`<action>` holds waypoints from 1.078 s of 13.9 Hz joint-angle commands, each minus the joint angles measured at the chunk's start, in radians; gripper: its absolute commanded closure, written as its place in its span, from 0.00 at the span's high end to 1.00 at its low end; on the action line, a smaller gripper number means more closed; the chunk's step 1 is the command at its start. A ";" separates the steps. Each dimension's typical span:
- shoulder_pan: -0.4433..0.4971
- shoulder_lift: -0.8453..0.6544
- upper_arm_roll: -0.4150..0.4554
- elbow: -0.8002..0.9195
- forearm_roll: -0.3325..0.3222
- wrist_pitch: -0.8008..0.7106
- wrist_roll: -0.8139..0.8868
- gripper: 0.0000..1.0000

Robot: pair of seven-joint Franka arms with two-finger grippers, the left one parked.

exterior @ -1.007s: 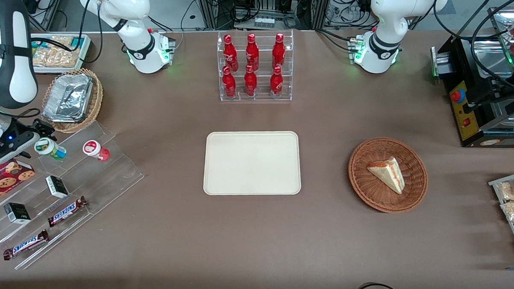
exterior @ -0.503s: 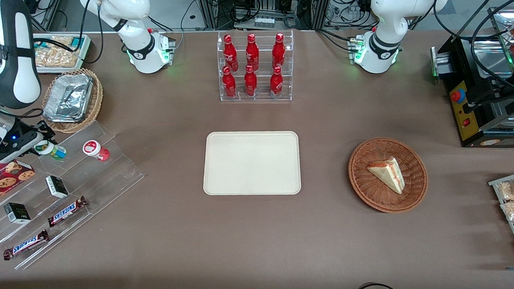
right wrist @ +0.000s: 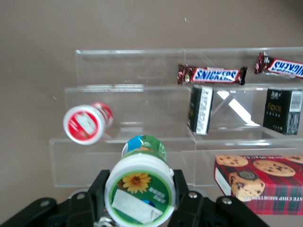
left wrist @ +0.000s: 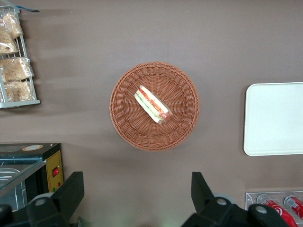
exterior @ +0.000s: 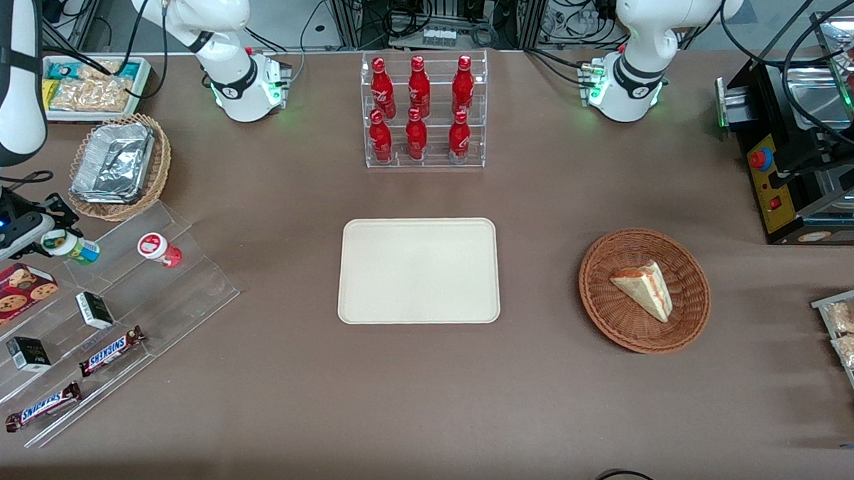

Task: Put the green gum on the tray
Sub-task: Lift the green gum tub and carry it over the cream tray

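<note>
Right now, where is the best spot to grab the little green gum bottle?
Just under its white lid, across the round sides. The green gum lies lid-first toward the gripper, whose jaws already close on it there, one on each side. The red gum bottle lies beside it, untouched.

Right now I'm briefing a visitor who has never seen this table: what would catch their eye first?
Probably the clear rack of red soda bottles, farther from the front camera than the bare cream tray mid-table. Next, toward the working arm's end, the gripper shut on the green gum above the clear stepped display, close to the red-lidded bottle.
</note>
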 commanded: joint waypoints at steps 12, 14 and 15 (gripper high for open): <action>0.554 0.249 -0.001 0.178 0.058 -0.068 0.935 0.00; 0.618 0.331 -0.001 0.244 0.095 -0.048 1.052 0.00; 0.649 0.378 -0.001 0.281 0.099 -0.025 1.115 0.00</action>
